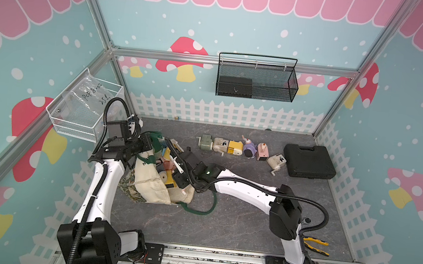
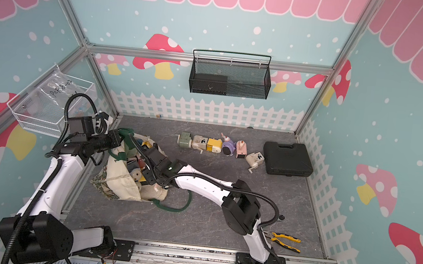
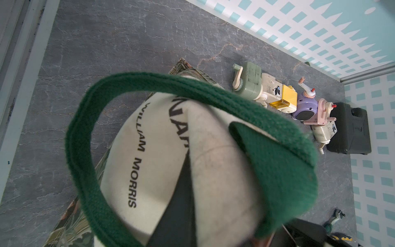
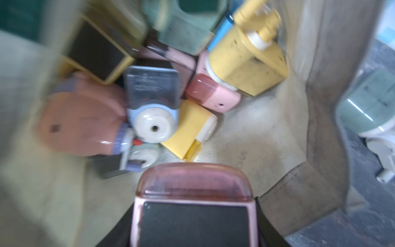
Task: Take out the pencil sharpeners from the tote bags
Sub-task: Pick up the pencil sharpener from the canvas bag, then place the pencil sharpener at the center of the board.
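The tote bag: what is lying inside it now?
Inside the tote bag lies a pile of pencil sharpeners: blue, yellow, pink, green. The right jaws grip another pink sharpener. What lies under the pile is covered.

My two top views look steeply down from high at the near side, taking in the whole table (image 1: pixel 222 220). The left wrist camera sits tight against the tote bag (image 3: pixel 149 160), facing the sharpener row (image 3: pixel 284 98) the top views also show. The right wrist camera looks into the bag, very near, seemingly motion-blurred.
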`<state>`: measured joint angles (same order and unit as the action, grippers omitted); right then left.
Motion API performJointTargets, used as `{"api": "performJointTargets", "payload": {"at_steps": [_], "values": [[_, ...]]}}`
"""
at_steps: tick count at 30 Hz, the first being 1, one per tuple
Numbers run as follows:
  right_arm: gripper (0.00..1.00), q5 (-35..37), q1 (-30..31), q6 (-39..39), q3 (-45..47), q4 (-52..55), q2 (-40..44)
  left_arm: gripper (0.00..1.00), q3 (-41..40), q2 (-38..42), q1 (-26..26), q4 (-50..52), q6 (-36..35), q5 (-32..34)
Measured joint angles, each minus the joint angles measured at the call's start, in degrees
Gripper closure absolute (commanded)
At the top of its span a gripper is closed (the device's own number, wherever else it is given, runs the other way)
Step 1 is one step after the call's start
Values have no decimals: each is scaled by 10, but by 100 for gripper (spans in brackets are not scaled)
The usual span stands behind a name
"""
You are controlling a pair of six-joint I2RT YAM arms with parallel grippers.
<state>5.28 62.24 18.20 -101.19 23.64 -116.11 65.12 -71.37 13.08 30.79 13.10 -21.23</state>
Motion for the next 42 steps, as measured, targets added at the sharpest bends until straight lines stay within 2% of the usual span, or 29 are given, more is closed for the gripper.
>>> {"api": "performJointTargets", "payload": {"at_steps": [6,11,17,22,26,32,37,42], "values": [[54,-35,-4,-28,31,-15,63,100,0,0,0,0,0,0],[55,-51,-39,-39,81,-26,135,100,0,0,0,0,0,0],[56,-89,-154,-33,195,-69,230,100,0,0,0,0,0,0],[57,-110,-234,-28,263,-102,248,100,0,0,1,0,0,0],[58,-138,-264,-27,306,-133,228,100,0,0,1,0,0,0],[57,-196,-282,-27,299,-172,124,100,0,0,2,0,0,0],[60,-257,-282,-24,234,-180,23,100,0,0,2,0,0,0],[60,-318,-281,-10,162,-190,-44,100,0,0,3,0,0,0]]}}
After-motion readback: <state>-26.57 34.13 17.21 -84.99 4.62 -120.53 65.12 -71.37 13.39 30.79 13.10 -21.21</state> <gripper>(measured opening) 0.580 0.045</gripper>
